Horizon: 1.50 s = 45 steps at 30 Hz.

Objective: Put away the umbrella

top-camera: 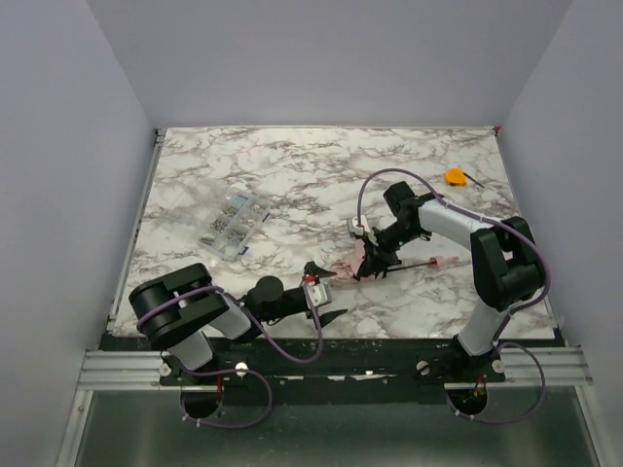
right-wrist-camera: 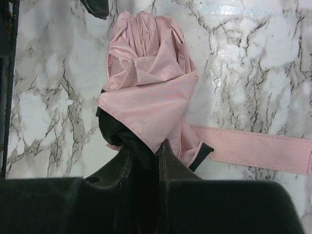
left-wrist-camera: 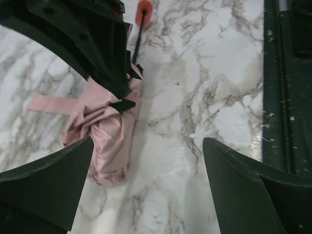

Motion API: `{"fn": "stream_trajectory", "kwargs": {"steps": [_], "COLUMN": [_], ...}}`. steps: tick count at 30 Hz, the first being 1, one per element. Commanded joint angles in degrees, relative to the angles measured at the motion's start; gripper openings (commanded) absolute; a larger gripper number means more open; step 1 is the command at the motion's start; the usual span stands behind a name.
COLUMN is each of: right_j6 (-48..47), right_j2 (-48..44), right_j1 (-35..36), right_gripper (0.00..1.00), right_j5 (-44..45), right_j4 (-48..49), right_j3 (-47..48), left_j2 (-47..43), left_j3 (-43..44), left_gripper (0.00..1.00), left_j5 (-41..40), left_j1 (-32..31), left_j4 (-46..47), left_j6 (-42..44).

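Observation:
The pale pink umbrella (top-camera: 352,265) lies folded and crumpled on the marble table near its front edge. Its slim shaft (top-camera: 414,263) runs right to the small handle (top-camera: 444,261). My right gripper (top-camera: 374,255) is shut on the canopy fabric (right-wrist-camera: 146,73), pinching a fold between its fingertips (right-wrist-camera: 168,151), and the pink strap (right-wrist-camera: 253,148) trails loose toward the back. My left gripper (left-wrist-camera: 147,146) stands wide open just beside the umbrella's bunched end (left-wrist-camera: 105,141), with only bare marble between its fingers.
A clear packet of small metal parts (top-camera: 231,222) lies at the middle left of the table. A small orange object (top-camera: 455,176) sits at the far right. The dark front rail (left-wrist-camera: 287,97) runs close beside the left gripper.

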Motion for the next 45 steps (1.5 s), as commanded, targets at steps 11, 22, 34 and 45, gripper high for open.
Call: {"fn": "stream_trajectory", "kwargs": {"steps": [11, 22, 34, 45], "right_j6": [-1.0, 2.6, 1.8, -25.6], "right_j2": [7.4, 4.9, -14.9, -29.6], "right_j1": [-0.8, -1.8, -19.1, -20.5], "right_gripper": [0.03, 0.33, 0.79, 0.97], "right_j5": [9.2, 7.6, -3.1, -8.5], "right_j4": [-12.3, -7.2, -4.2, 3.6], "right_j3": [-3.2, -4.3, 3.6, -18.3], "left_j2": [9.1, 16.6, 29.2, 36.1], "left_j3": [17.0, 30.1, 44.6, 52.7], "left_gripper": [0.92, 0.0, 0.0, 0.0], "left_j5": [-9.2, -1.9, 11.0, 18.5], "left_j1": [-5.9, -5.9, 2.0, 5.9], "left_j4": [-21.1, -47.3, -76.1, -88.7], "left_j6": [30.5, 23.8, 5.1, 1.7]}}
